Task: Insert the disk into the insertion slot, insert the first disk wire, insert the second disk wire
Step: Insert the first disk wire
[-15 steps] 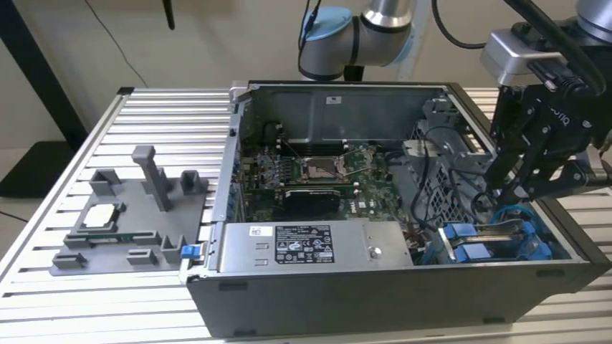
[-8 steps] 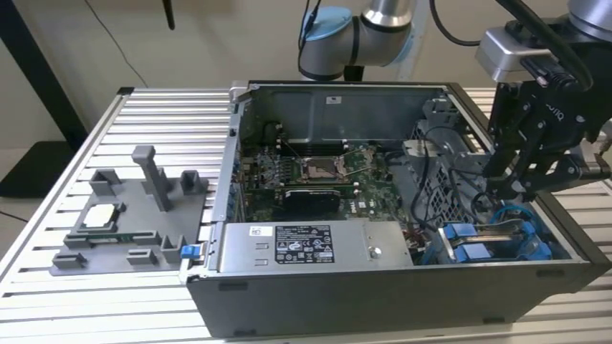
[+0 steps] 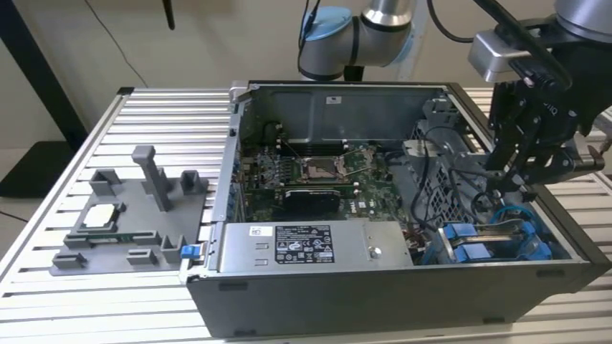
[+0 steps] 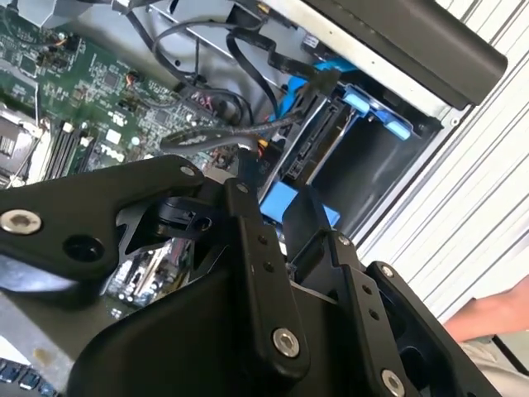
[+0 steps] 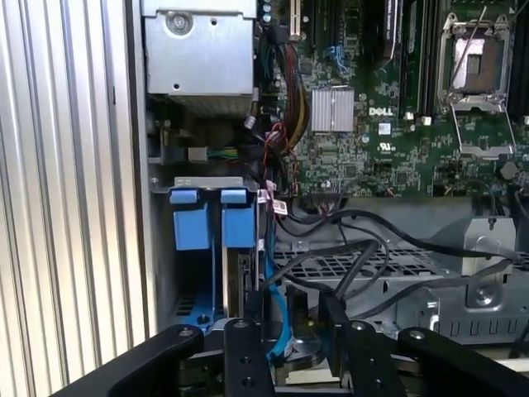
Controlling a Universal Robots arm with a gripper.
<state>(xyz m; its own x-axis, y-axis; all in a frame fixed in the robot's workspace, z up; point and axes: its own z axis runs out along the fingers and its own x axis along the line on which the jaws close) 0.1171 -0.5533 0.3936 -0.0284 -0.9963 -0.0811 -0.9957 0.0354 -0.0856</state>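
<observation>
Exterior view showed me the gripper (image 3: 521, 190) hanging over the case's near corner on that view's right, straight above the disk (image 3: 497, 231). The disk stood on edge in the insertion slot (image 3: 545, 244). The gripper's fingers (image 5: 248, 347) were spread, with a blue wire (image 5: 273, 306) running between them.

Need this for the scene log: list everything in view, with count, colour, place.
table: 1, silver slats, under everything
case: 1, dark grey, open, on the table
motherboard: 1, green, case floor
power supply: 1, grey, labelled, case's near side
drive cage: 1, grey perforated, case end at the exterior view's right
disk: 1, blue carrier, in the slot of the cage
cables: several black, one blue, over the cage
fixture: 1, grey, on the table at the exterior view's left
chip: 1, silver, on the fixture
arm: 1, silver and blue, behind the case
end effector: 1, black, over the cage
</observation>
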